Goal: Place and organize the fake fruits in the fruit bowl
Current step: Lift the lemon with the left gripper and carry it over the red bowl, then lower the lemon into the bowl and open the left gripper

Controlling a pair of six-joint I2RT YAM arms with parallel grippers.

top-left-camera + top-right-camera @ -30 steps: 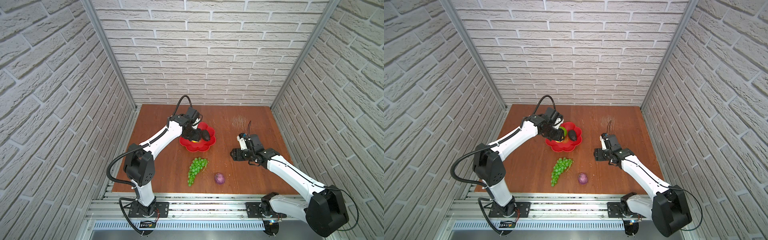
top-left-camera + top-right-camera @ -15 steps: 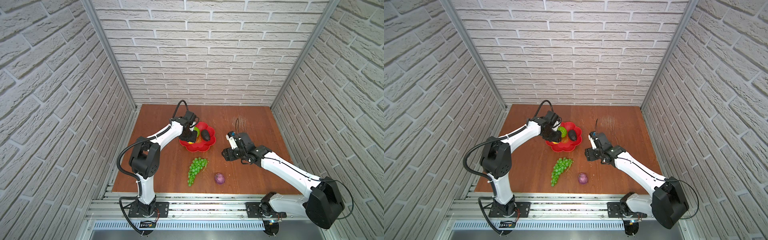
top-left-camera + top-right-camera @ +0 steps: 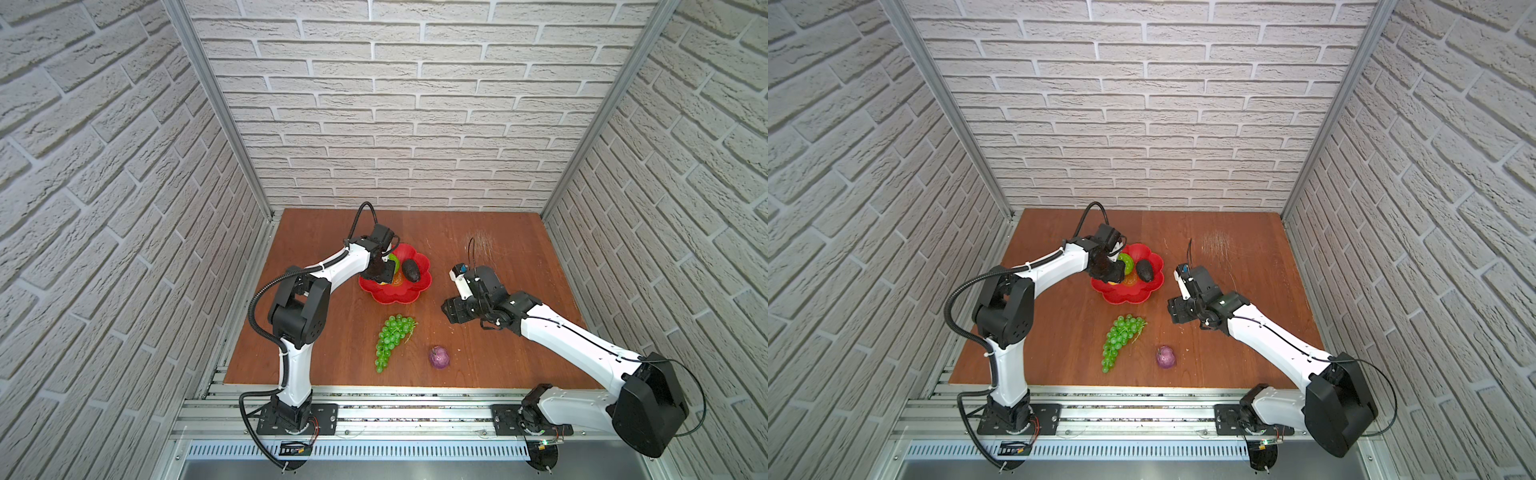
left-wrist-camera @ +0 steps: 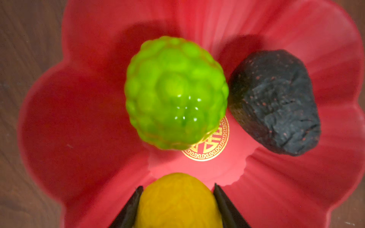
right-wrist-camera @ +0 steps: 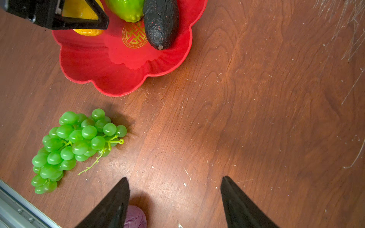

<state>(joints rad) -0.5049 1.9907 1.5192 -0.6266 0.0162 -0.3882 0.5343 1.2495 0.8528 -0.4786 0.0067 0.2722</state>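
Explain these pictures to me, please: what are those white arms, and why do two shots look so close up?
They are two white robot arms reaching over a wooden table. Two pictures look down from overhead, almost identically; the close-ups come from a small camera on each arm's wrist. The left arm's fingers are closed on a yellow plastic lemon, over a shallow red flower-shaped plastic dish. In the dish lie a bumpy bright-green plastic ball and a dark rough plastic avocado. On the table, outside it, lie a long bunch of green plastic grapes and a small purple roundish fruit. The right arm's fingers stand open and empty above the table, close to the purple fruit.
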